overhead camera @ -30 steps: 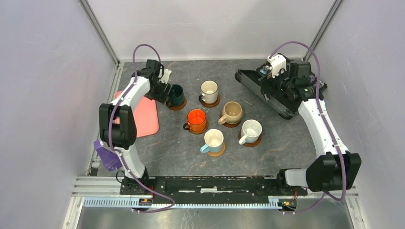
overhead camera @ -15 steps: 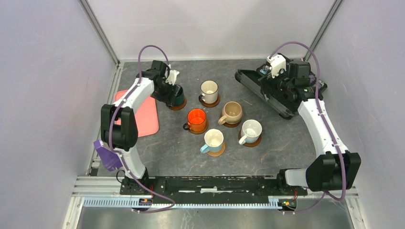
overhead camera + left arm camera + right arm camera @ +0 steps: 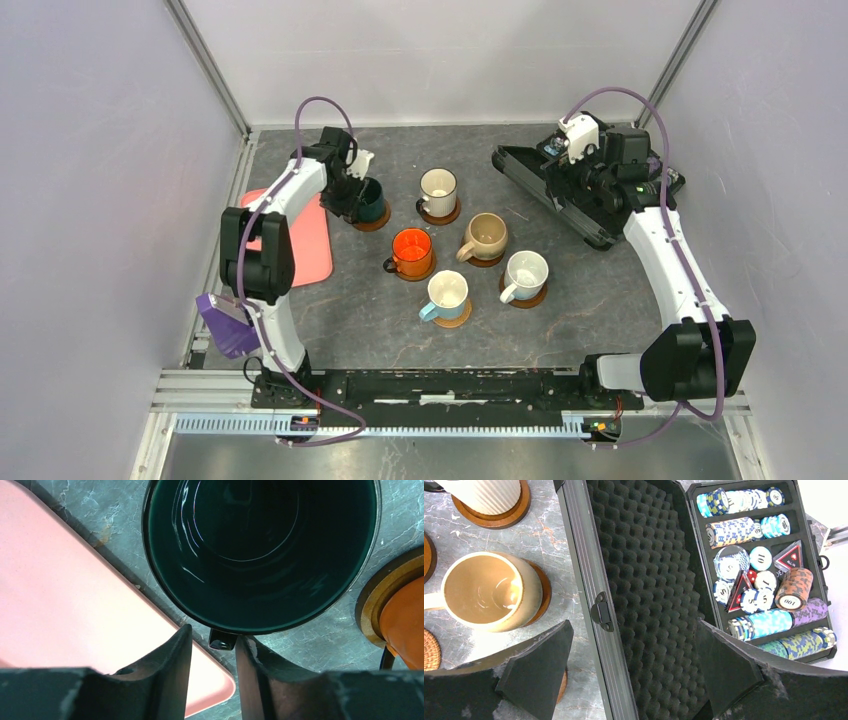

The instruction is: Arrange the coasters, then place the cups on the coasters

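Since a second ago my left gripper (image 3: 213, 652) has swung over the dark green mug (image 3: 260, 555), which sits far left beside the pink tray (image 3: 60, 605). Its handle (image 3: 222, 640) points toward me, between my narrowly parted, unclamped fingers. My right gripper (image 3: 634, 625) gapes, well apart.

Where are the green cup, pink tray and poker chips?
green cup (image 3: 260, 530), left wrist view: inner floor.
pink tray (image 3: 65, 605), left wrist view: flat top.
poker chips (image 3: 730, 531), right wrist view: striped stack.
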You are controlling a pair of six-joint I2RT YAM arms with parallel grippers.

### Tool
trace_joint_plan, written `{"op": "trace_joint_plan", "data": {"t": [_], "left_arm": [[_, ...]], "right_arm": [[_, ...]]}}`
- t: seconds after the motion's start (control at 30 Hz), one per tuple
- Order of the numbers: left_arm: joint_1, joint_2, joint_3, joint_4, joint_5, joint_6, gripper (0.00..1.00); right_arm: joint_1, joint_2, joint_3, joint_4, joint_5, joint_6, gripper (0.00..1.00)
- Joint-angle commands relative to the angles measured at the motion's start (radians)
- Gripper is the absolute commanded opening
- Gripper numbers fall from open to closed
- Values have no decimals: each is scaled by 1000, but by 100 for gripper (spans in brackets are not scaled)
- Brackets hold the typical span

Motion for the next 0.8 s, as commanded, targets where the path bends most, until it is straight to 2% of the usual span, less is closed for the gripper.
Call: {"op": "trace_joint_plan", "data": {"t": [0.0,0.2,0.33,0.4,0.47,0.63,0.77], "left_arm": [[9,-6,34,-10,9,39,41],[13,-15,29,-12,17,64,34],[27,-36,34,-38,6,60,63],[53,-77,13,-47,24,66,71],[94,-134,-29,-45,31,101,75],[270,-217,-129,-81,44,289,73],[328,-315,-290,-87,77,517,68]], "right_arm": [[-2,-19,-3,28,5,-7,98],[-3,-17,-3,28,1,-7,98],[-3,-19,2,21,4,-9,98],[-3,-22,3,19,10,-15,98],[-4,-27,1,16,15,-20,98],[-5,-39,-15,19,9,-27,98],[-4,-41,-29,20,2,-24,98]]}}
